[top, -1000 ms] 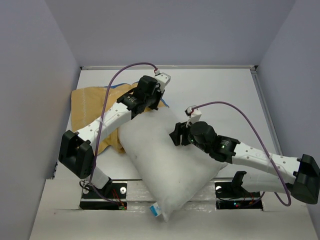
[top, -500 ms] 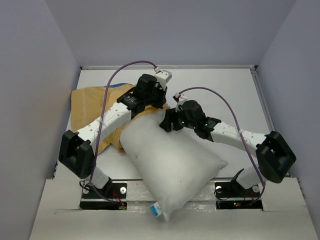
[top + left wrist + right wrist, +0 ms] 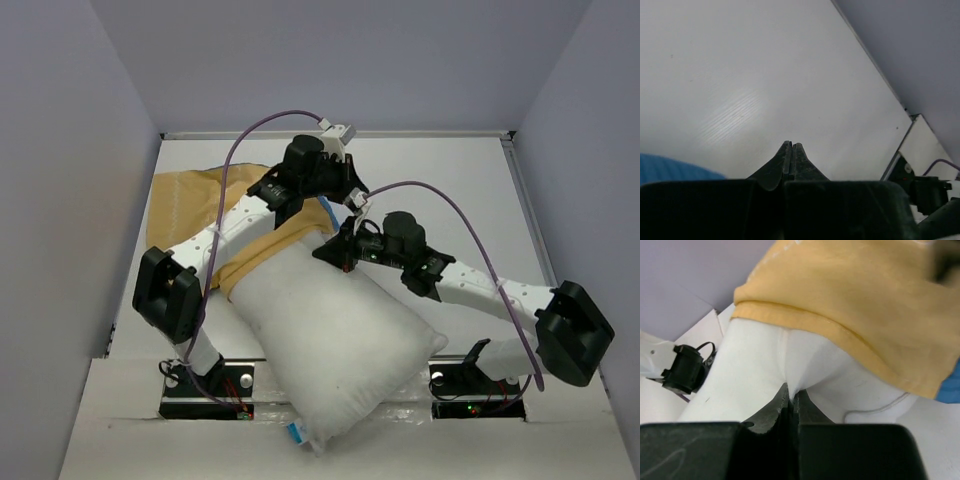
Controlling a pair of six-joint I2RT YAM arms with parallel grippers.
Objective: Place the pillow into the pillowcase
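Only partly: pillowcase (image 3: 855,305) over pillow (image 3: 760,370).

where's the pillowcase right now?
Top view: the pillowcase lies on the far left of the table, its yellow hem draped over the far end of the pillow, beside the left hand.

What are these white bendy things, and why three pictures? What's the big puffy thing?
They are two robot arms, each ending in a two-finger pincher. One picture looks down from above; the other two come from little cameras on the wrists. On the table lies a white pillow, its far end covered by a yellow pillowcase. The right gripper pinches the pillow. The left gripper is squeezed shut near the pillowcase; it holds nothing.
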